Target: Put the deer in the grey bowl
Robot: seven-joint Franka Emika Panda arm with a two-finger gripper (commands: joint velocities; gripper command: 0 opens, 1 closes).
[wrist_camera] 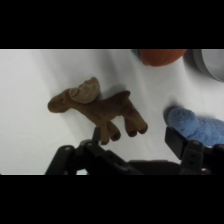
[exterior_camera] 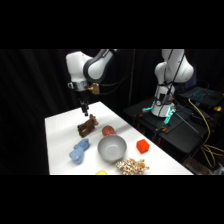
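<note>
A: Left of the round plain grey bowl [exterior_camera: 111, 148], nearest its rim, sits the fuzzy blue plush toy [exterior_camera: 79, 151]. Up and behind that, twd the table's far end, is the small dark brown plush deer [exterior_camera: 87, 125], lying on the white table [exterior_camera: 60, 127] — not in the bowl yet.

B: And the arm's two-finger gripper [exterior_camera: 84, 111]?

A: Hangs right above the deer, not on it. In the wrist view the deer [wrist_camera: 100, 109] lies on its side, thin legs pointing twd the black linkage. One finger [wrist_camera: 180, 143] shows at right, well apart from the linkage on the other side, so I'd call the jaws apart w/ nothing btwn them.

B: What could go wrong?

A: Legs are thin & floppy. If the jaws close on a leg only, prob. it swings or slips out on the lift. Body's the safer bite. Also the blue toy [wrist_camera: 192, 122] is near that right-hand finger in the wrist view; a drop off to that side could pinch or drag it.

B: Anything by the bowl itself?

A: Behind the bowl, just beside its rim, a red ball [exterior_camera: 107, 131]. Right of the bowl, an orange-red block [exterior_camera: 143, 146]. In front and slightly right, a spotted tan-and-white plush [exterior_camera: 131, 165] near touching the rim. A low carry from the deer's spot passes close to the ball and could knock it. Deer looks abt as long as the bowl is wide, so an off-centre release may leave it draped over the rim.
</note>
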